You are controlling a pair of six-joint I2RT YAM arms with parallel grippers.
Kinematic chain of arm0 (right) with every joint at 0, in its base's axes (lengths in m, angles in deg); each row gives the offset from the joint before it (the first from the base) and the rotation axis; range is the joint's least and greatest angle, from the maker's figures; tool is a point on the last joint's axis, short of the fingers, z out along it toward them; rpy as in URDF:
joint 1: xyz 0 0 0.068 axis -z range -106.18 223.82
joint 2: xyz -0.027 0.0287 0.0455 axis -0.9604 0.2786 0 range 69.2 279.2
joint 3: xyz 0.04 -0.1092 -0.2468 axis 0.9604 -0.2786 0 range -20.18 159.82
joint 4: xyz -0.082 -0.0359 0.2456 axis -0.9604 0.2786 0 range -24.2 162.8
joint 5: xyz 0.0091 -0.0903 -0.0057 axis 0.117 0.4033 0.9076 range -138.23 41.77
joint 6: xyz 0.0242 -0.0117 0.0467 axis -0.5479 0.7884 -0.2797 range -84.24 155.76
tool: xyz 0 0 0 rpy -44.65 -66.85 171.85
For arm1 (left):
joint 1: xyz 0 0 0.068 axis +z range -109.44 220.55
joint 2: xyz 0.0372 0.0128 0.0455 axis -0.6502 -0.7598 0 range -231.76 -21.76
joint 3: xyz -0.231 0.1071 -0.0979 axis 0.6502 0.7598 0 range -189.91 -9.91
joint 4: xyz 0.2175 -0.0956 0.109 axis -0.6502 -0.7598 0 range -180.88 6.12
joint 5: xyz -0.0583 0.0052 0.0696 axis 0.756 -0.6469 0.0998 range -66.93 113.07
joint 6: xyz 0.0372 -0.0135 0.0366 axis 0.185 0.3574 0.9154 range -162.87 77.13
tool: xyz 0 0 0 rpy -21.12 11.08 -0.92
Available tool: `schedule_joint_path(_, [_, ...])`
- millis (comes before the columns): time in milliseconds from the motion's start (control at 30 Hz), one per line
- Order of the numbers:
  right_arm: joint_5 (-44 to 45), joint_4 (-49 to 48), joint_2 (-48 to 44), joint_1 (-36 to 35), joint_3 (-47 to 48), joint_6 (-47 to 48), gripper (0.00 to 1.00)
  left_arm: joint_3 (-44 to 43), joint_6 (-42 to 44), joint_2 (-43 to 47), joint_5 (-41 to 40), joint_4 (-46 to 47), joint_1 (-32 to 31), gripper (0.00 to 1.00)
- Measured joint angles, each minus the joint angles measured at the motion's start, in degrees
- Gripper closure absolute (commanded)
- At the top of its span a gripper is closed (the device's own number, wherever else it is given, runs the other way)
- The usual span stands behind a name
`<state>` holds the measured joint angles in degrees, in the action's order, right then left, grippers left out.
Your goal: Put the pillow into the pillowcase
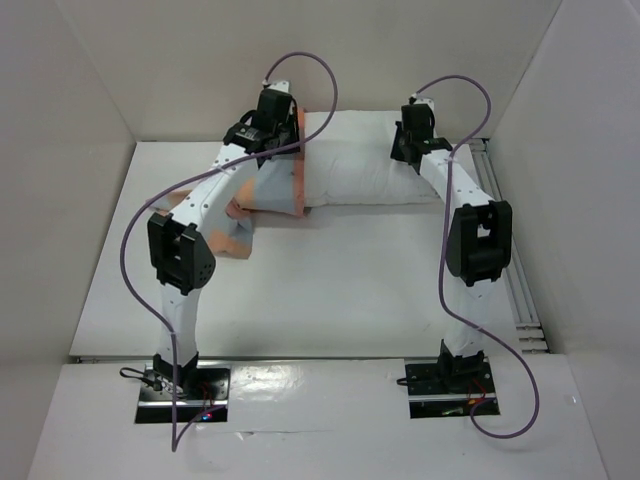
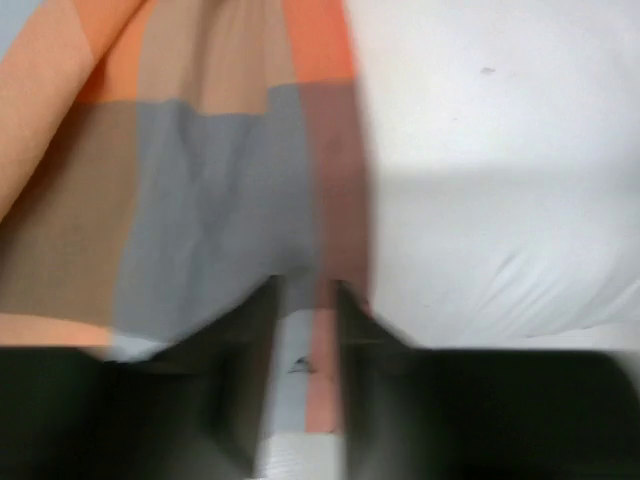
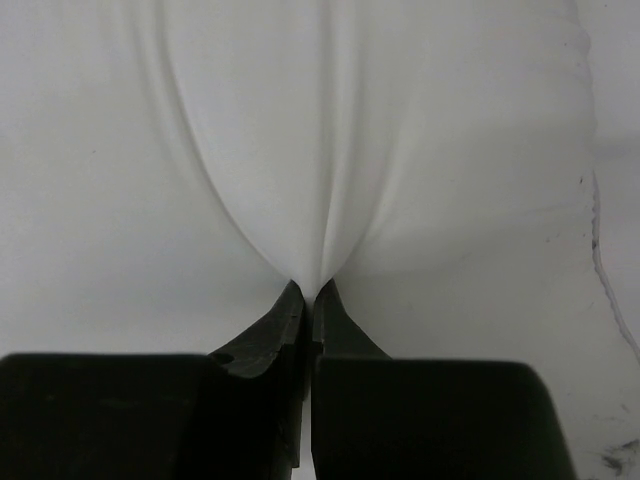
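Note:
The white pillow (image 1: pixel 365 160) lies across the back of the table. Its left end is inside the checked pillowcase (image 1: pixel 290 190), which trails off to the left front. My left gripper (image 1: pixel 277 135) hangs over the case's open edge. In the blurred left wrist view its fingertips (image 2: pixel 307 290) stand a narrow gap apart over the pillowcase (image 2: pixel 220 180), beside the bare pillow (image 2: pixel 480 180). My right gripper (image 1: pixel 408 150) is at the pillow's right part. In the right wrist view it (image 3: pixel 308 288) is shut on a pinched fold of the pillow (image 3: pixel 300 120).
White walls close in the table on the left, back and right. A metal rail (image 1: pixel 512 280) runs along the right edge. Purple cables (image 1: pixel 130 230) loop above both arms.

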<state>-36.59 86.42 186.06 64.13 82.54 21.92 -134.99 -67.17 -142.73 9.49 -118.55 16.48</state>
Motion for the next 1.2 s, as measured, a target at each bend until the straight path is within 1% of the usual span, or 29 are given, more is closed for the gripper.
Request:
schedule_joint_path(33, [0.11,0.02,-0.09,-0.04,-0.11,0.0,1.0,-0.02,-0.5,0.22,0.02,0.39,-0.11,0.34])
schedule_joint_path(67, [0.13,-0.04,-0.15,-0.13,-0.2,0.0,0.97,-0.04,-0.98,0.35,-0.24,0.98,-0.37,0.17])
schedule_joint_path(100, [0.15,-0.07,-0.22,-0.17,-0.33,0.02,0.95,-0.04,-1.18,0.37,-1.09,1.68,-0.76,0.12])
schedule_joint_path(133, [0.15,-0.07,-0.33,-0.2,-0.5,-0.02,0.93,-0.07,-1.53,0.17,-2.29,2.38,-1.31,0.1])
schedule_joint_path(267, [0.11,-0.15,-0.61,-0.2,-0.98,-0.11,0.78,-3.63,-0.46,-3.76,-9.97,3.87,-4.87,0.11])
schedule_joint_path(433, [0.11,-0.31,-0.92,-0.37,-1.6,-0.13,0.78,-4.44,2.78,-8.94,-18.69,5.31,-8.98,0.26])
schedule_joint_path(567, [0.0,-0.5,-1.01,-0.5,-1.9,-0.17,0.78,-4.44,4.7,-11.32,-23.8,5.64,-9.75,0.31])
schedule_joint_path(767, [-0.04,-0.59,-1.03,-0.79,-1.92,-0.2,0.78,-3.69,5.92,-11.47,-30.16,6.23,-9.55,0.36])
schedule_joint_path(867, [-0.09,-0.55,-1.03,-0.79,-1.92,-0.22,0.78,-1.44,5.95,-11.23,-32.04,6.86,-9.51,0.36])
schedule_joint_path(900, [-0.13,-0.52,-1.03,-0.81,-1.92,-0.22,0.76,-0.83,5.97,-11.13,-32.46,7.06,-9.51,0.36])
schedule_joint_path(933, [-0.09,-0.48,-1.03,-0.83,-1.9,-0.24,0.61,-0.42,6.01,-11.06,-32.83,7.28,-9.51,0.38])
schedule_joint_path(1000, [0.37,-0.42,-1.03,-0.9,-1.9,-0.74,0.22,-0.31,6.1,-11.04,-33.09,7.26,-9.38,0.41])
schedule_joint_path(1033, [0.96,-0.22,-1.03,-0.94,-1.9,-0.83,0.11,-0.35,6.05,-11.04,-33.22,7.1,-9.22,0.41])
schedule_joint_path(1067, [1.79,-0.13,-1.05,-0.96,-2.05,-0.85,0.03,-0.39,5.86,-11.04,-33.27,6.84,-8.98,0.42])
schedule_joint_path(1100, [2.78,-0.42,-1.36,-1.07,-2.62,-0.81,0.0,-0.39,5.53,-11.04,-33.24,6.56,-8.72,0.45])
schedule_joint_path(1200, [5.42,-0.74,-3.32,-1.73,-5.2,-0.87,0.0,0.07,3.89,-10.43,-32.35,5.9,-7.85,0.5])
